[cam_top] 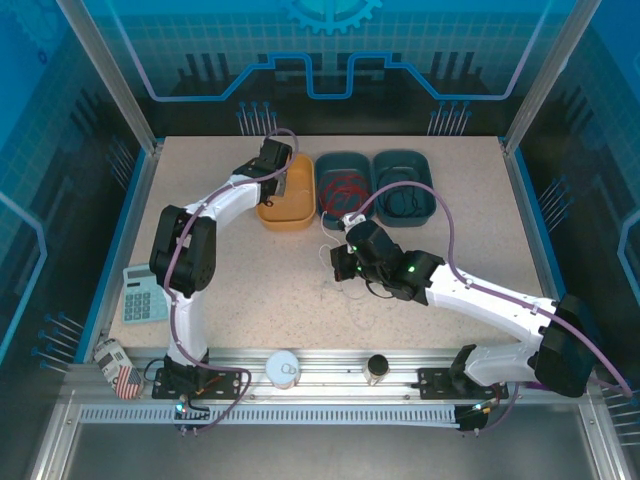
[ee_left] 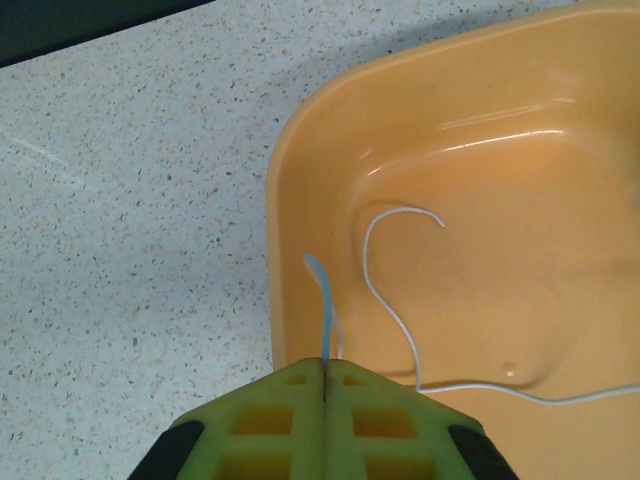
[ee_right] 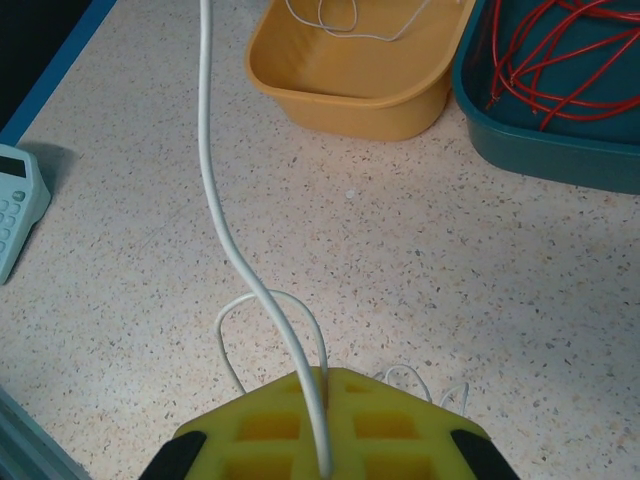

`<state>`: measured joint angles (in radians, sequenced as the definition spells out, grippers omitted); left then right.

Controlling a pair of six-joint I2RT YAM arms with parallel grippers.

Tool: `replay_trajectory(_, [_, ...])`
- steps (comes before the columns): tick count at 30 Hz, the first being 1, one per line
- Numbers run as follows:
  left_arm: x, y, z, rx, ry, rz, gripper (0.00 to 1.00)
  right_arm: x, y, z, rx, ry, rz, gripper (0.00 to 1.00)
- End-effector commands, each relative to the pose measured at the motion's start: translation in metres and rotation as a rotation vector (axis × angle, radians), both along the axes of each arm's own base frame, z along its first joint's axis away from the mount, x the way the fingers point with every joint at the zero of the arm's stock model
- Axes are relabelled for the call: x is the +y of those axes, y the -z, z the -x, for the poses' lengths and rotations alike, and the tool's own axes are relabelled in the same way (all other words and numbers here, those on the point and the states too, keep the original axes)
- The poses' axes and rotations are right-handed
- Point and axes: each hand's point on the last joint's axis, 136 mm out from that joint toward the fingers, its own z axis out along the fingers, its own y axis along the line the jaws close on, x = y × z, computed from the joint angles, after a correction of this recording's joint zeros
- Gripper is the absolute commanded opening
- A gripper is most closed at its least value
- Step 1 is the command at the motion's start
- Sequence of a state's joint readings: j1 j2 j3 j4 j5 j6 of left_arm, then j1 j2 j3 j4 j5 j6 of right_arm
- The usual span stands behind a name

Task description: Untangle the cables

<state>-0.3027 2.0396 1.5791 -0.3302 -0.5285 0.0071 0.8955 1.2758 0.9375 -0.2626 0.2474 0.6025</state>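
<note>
A thin white cable point(ee_left: 392, 300) lies curled inside the orange tub point(ee_left: 300, 150). My left gripper point(ee_left: 327, 363) hangs over the tub's left rim, shut on a strand of this cable that rises from between its pads. My right gripper point(ee_right: 325, 372) is well above the table, shut on the same white cable point(ee_right: 208, 150), which runs away toward the orange tub point(ee_right: 350, 95) and leaves small loops beside the fingers. From above, the left gripper point(cam_top: 279, 186) is at the orange tub point(cam_top: 268, 214) and the right gripper point(cam_top: 344, 266) is mid-table. A red cable point(cam_top: 346, 187) and a black cable point(cam_top: 400, 201) lie in separate trays.
Two teal trays point(cam_top: 325, 165) point(cam_top: 428, 185) stand side by side right of the orange tub at the back. A calculator point(cam_top: 145, 293) lies at the left edge. On the front rail sit a flag-patterned item point(cam_top: 118, 362), a white round container point(cam_top: 283, 368) and a small dark jar point(cam_top: 377, 368).
</note>
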Motion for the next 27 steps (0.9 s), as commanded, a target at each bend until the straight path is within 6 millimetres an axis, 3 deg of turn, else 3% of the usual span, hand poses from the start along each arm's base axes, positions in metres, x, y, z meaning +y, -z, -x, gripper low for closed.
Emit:
replay_trajectory(1, [0.005, -0.016, -0.002, -0.031, 0.003, -0.011, 0.00, -0.002, -0.012, -0.004, -0.021, 0.018, -0.010, 0.00])
replay_trajectory(5, [-0.002, -0.013, 0.000, -0.015, 0.022, 0.032, 0.00, -0.003, -0.012, -0.004, -0.022, 0.021, -0.010, 0.00])
replay_trajectory(15, [-0.042, -0.030, 0.012, 0.002, 0.117, 0.284, 0.42, -0.008, -0.017, -0.004, -0.041, 0.028, 0.003, 0.01])
replay_trajectory(24, [-0.073, -0.023, 0.014, 0.052, 0.173, 0.452, 0.48, -0.012, -0.022, -0.002, -0.050, 0.031, -0.002, 0.01])
replay_trajectory(27, [-0.077, -0.030, 0.019, 0.045, 0.177, 0.486, 0.52, -0.014, -0.024, -0.001, -0.053, 0.033, 0.000, 0.01])
